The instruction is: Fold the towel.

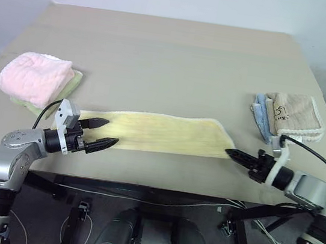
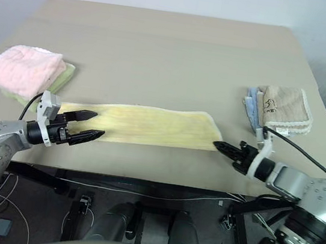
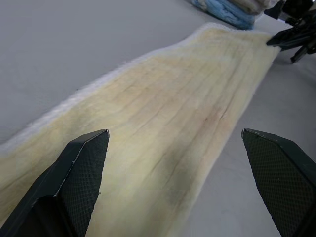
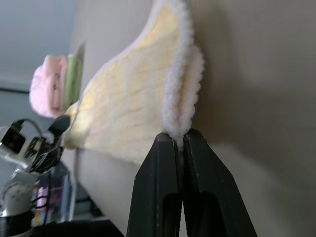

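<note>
**Inspector:** Presently, which step?

**Operator:** Gripping the right end, I judge. The pale yellow towel (image 1: 161, 133) lies flat along the table's (image 1: 178, 57) near edge. My right gripper (image 4: 180, 140) is pinched tight on its fluffy corner hem. My left gripper (image 1: 103, 134) stands wide, straddling the other end, not yet closed.

**Inspector:** Next?

**Operator:** Keep the left open, and fold the right end over toward the middle.

**Inspector:** Views?

**Operator:** The right wrist view confirms the pinch; the head views leave it uncertain.
</note>
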Action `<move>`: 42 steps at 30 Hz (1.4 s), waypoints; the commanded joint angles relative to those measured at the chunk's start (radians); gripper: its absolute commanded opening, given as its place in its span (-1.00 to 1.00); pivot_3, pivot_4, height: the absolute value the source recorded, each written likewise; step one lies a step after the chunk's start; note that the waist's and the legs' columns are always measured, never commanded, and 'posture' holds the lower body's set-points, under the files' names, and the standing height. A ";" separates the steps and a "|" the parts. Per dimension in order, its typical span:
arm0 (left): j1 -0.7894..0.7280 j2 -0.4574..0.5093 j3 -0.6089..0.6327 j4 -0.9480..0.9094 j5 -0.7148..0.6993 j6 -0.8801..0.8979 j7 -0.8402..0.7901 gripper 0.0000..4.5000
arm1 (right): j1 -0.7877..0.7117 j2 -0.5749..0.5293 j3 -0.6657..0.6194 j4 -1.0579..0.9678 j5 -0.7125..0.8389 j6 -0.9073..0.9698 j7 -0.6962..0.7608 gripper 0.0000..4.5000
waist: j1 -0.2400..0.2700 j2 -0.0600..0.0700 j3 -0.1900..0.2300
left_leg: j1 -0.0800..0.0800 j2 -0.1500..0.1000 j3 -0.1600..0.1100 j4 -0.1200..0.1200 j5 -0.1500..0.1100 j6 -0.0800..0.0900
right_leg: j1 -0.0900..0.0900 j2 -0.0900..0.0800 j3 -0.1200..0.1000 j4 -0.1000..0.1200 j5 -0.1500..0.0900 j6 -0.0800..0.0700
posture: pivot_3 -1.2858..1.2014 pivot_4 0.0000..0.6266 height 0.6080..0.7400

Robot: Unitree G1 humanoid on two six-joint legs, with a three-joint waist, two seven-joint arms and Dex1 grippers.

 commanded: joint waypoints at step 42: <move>0.020 -0.027 -0.022 -0.024 0.036 -0.043 0.014 1.00 | -0.196 -0.006 0.651 -0.416 -0.049 -0.239 0.156 -0.99 | -0.001 0.000 0.000 | -0.009 -0.001 -0.001 0.003 -0.002 0.003 | -0.007 -0.001 -0.001 -0.003 0.002 0.003 | 0.03 -0.52 1.00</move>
